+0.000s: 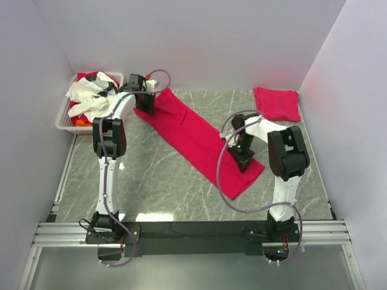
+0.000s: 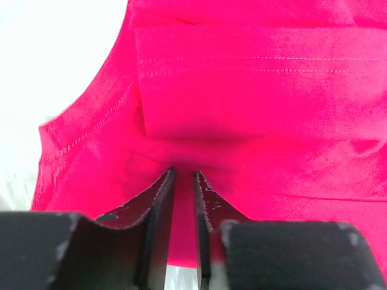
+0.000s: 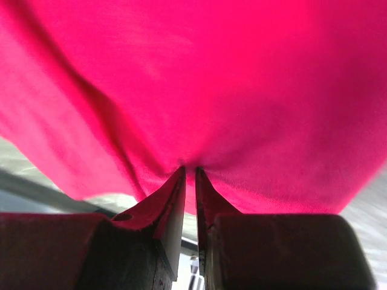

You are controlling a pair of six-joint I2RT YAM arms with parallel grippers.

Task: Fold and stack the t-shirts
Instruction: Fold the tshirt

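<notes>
A crimson t-shirt point(image 1: 193, 136), folded into a long strip, runs diagonally across the table from far left to near right. My left gripper point(image 1: 144, 106) is at its far-left end. In the left wrist view that gripper point(image 2: 182, 172) is opening at a fold of the t-shirt point(image 2: 254, 90), whose hem stitching shows above. My right gripper point(image 1: 243, 162) is at the near-right end. In the right wrist view it point(image 3: 189, 169) pinches the t-shirt point(image 3: 211, 72), which lies on the table. A second t-shirt point(image 1: 277, 103) lies folded at the back right.
A white slotted basket point(image 1: 65, 115) stands at the far left, holding white cloths point(image 1: 91, 96) and some red fabric. Grey walls close in the marble table point(image 1: 157, 181) on three sides. A metal rail point(image 1: 193, 232) runs along the near edge.
</notes>
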